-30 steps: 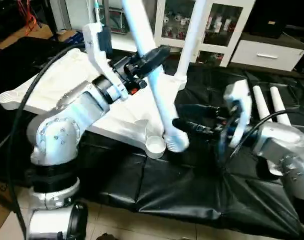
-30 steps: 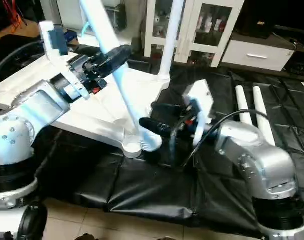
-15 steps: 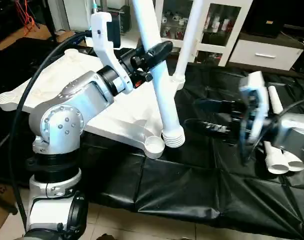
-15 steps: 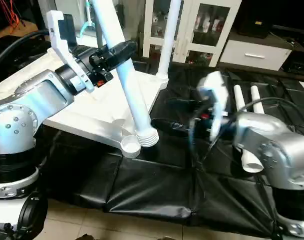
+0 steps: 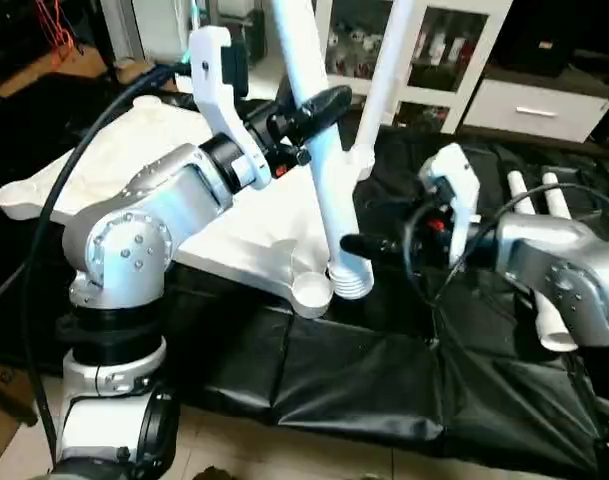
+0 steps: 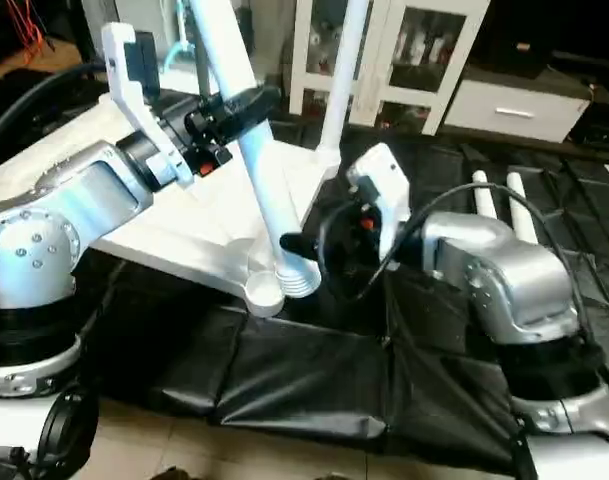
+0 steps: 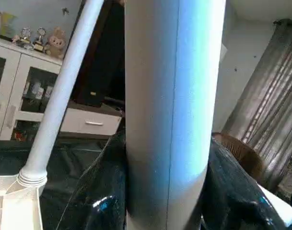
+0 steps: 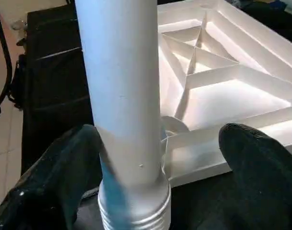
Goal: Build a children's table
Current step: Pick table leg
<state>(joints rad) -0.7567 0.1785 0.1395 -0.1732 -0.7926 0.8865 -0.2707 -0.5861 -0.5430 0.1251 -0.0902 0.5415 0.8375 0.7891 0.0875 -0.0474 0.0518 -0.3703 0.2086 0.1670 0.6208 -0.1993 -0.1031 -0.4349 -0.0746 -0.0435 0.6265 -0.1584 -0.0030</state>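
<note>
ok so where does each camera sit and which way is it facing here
Left eye and right eye views: on the head, looking forward and down over both silver forearms at the table top on black sheeting.
Left wrist view: on the left wrist, looking along the left tool, clamped on the held leg, toward the glass-door cabinet.
Right wrist view: on the right wrist, its open tool straddling that leg's ribbed end beside the near corner socket.
Shared: all show the held leg.
</note>
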